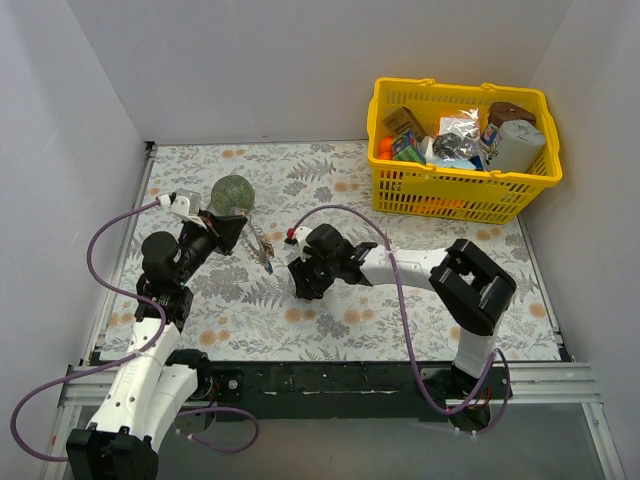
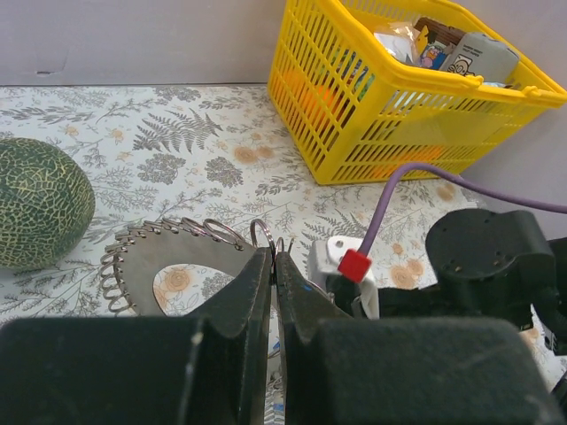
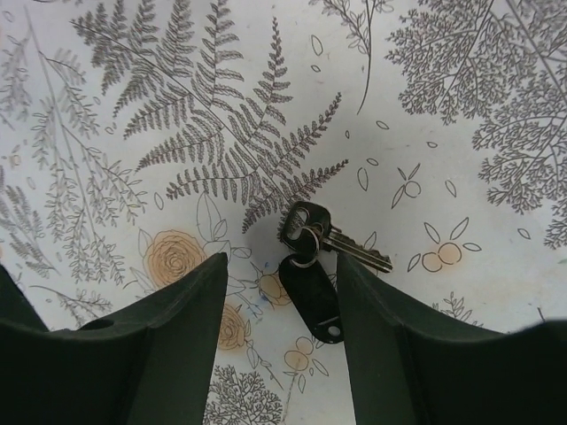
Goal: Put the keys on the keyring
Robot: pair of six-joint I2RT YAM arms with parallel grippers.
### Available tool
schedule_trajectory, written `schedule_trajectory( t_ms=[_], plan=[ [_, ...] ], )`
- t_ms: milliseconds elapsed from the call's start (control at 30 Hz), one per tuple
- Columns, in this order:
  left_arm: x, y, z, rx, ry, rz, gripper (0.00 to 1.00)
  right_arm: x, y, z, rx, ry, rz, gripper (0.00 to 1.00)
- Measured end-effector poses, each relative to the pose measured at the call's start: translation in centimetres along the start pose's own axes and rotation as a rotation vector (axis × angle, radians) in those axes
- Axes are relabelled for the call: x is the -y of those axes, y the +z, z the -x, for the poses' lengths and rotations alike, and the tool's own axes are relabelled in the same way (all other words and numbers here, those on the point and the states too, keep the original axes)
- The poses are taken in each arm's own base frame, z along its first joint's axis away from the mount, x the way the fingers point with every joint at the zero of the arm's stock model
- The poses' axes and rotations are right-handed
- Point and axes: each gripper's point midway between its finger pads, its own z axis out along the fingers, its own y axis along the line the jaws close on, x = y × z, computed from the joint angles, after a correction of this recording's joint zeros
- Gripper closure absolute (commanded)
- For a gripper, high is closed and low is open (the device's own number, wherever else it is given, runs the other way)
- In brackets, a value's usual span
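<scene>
The grey keyring (image 2: 164,257), a wide band with several small wire loops along its edge, hangs above the floral cloth; it also shows in the top view (image 1: 262,247). My left gripper (image 2: 275,258) is shut on one small wire loop at the band's near edge; in the top view it (image 1: 234,232) sits beside the green ball (image 1: 232,194). My right gripper (image 3: 279,292) is open, just above the cloth. A black-headed key (image 3: 330,234) with a black oval tag (image 3: 310,297) lies flat between its fingers, touching neither. The other coloured keys are not clearly visible.
A yellow basket (image 1: 462,192) full of packets stands at the back right; it also shows in the left wrist view (image 2: 354,133). The green ball (image 2: 40,212) sits left of the keyring. The right arm's black wrist (image 2: 487,266) and purple cable (image 2: 416,173) are close beside the left gripper.
</scene>
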Motion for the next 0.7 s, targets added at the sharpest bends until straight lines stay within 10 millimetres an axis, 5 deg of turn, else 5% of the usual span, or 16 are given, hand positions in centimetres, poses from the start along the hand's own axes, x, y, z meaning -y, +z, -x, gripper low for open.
schedule_trajectory(
  t_ms=[300, 533, 700],
  plan=[
    [-0.1, -0.1, 0.2, 0.01, 0.005, 0.009, 1.0, 0.6, 1.5, -1.0, -0.059, -0.019, -0.099, 0.56],
    [-0.1, -0.1, 0.2, 0.01, 0.008, 0.01, 1.0, 0.8, 1.7, -1.2, -0.066, -0.021, -0.122, 0.97],
    [-0.1, -0.1, 0.2, 0.011, 0.01, 0.01, 1.0, 0.7, 1.8, -1.3, -0.062, -0.012, -0.122, 0.99]
  ],
)
